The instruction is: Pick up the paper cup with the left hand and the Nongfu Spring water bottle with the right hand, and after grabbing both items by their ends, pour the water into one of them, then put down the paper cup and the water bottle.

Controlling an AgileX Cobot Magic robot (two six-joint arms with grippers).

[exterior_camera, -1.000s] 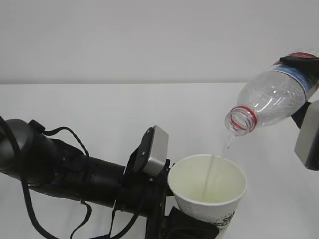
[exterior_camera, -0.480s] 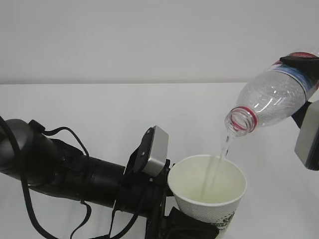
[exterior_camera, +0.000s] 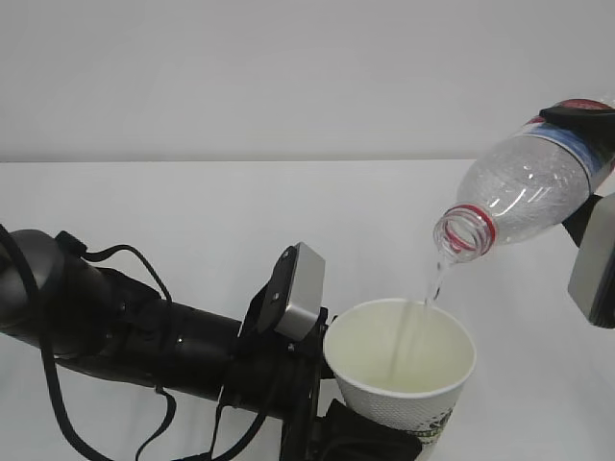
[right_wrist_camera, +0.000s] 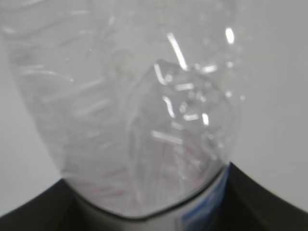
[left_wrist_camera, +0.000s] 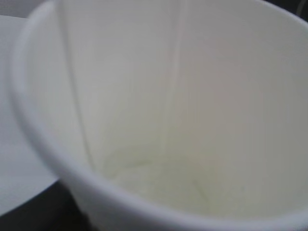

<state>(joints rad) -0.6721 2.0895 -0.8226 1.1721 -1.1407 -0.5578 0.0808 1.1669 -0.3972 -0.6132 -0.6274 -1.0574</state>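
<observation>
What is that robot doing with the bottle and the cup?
It is pouring a drink. The right pincer holds the Nongfu Spring water bottle tipped with its open mouth pointing down. A thin stream of water falls into the paper cup, which the left pincer holds underneath. There is a little water in the bottom of the cup, and none is spilling outside.

Your black, cable-looped left arm [exterior_camera: 144, 336] reached in low from the left, its jaws clamped. Your right gripper with the grey box module [exterior_camera: 594, 259] hung high at the right edge, gripping.
</observation>
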